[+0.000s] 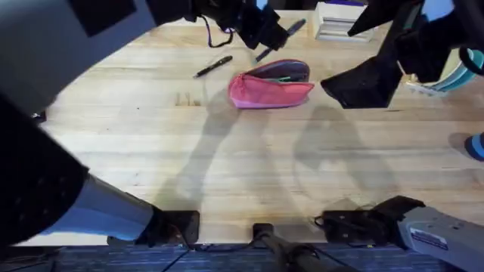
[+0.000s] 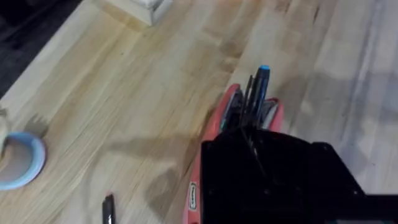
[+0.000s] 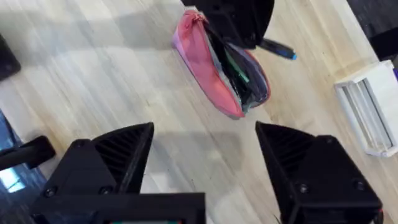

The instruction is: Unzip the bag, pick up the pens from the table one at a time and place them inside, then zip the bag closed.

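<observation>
The pink bag [image 1: 261,92] lies unzipped on the table [image 1: 227,166], with several pens showing in its mouth [image 3: 239,71]. My left gripper [image 1: 266,38] hangs over the bag's far side, shut on a dark pen with a blue tip [image 2: 262,84] that points away from the bag [image 2: 231,112]. In the right wrist view that pen [image 3: 277,48] sticks out beside the bag [image 3: 202,65]. Another black pen [image 1: 214,66] lies loose on the wood left of the bag. My right gripper [image 3: 205,155] is open and holds nothing, hovering just right of the bag [image 1: 363,83].
A white slatted rack [image 3: 370,115] stands at the back right beyond the bag. A roll of pale blue tape [image 2: 22,158] rests on the table. Bare wood spreads across the front half of the table.
</observation>
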Tool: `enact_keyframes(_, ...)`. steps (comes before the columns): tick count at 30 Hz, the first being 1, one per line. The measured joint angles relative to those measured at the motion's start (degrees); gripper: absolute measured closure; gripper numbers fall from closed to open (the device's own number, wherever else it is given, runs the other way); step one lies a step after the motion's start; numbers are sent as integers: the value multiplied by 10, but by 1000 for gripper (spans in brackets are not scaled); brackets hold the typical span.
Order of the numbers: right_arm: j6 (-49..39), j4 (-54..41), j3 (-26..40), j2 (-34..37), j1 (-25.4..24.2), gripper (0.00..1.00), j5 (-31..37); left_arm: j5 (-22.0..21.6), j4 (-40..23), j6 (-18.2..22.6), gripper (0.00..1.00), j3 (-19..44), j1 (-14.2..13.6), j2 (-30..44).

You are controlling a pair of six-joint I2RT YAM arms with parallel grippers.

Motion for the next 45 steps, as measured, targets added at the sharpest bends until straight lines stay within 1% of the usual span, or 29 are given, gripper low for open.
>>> enact_keyframes(4, 0, 0, 0, 0, 0, 5, 1, 29, 8, 18, 957, 0, -8, 27)
enact_keyframes(8, 5, 0, 0, 0, 0, 5, 1, 42, 13, 24, 957, 0, -15, 61)
enact_keyframes(12, 9, 0, 0, 0, 0, 5, 1, 47, 13, 28, 956, 0, -16, 85)
enact_keyframes(18, 10, 0, 0, 0, 0, 5, 1, 48, 9, 34, 957, 0, -16, 91)
enact_keyframes(22, 11, 0, 0, 0, 0, 5, 1, 50, -8, 41, 957, 0, -16, 91)
enact_keyframes(26, 10, 0, 0, 0, 0, 5, 1, 48, -52, 82, 957, 0, -16, 92)
enact_keyframes(28, 10, 0, 0, 0, 0, 5, 1, 40, -65, 105, 957, 0, -16, 95)
enact_keyframes(31, 10, 0, 0, 0, 0, 5, 1, 17, -69, 123, 949, 0, -16, 105)
enact_keyframes(33, 11, 0, 0, 0, 0, 5, 1, -1, -69, 129, 920, 0, -17, 112)
enact_keyframes(38, 10, 0, 0, 0, 0, 5, 1, -48, -71, 139, 903, 0, -19, 119)
enact_keyframes(41, 11, 0, 0, 0, 0, 4, 1, -63, -71, 140, 903, 0, -19, 119)
enact_keyframes(45, 11, 0, 0, 0, 0, 5, 1, -70, -71, 141, 902, 0, -19, 119)
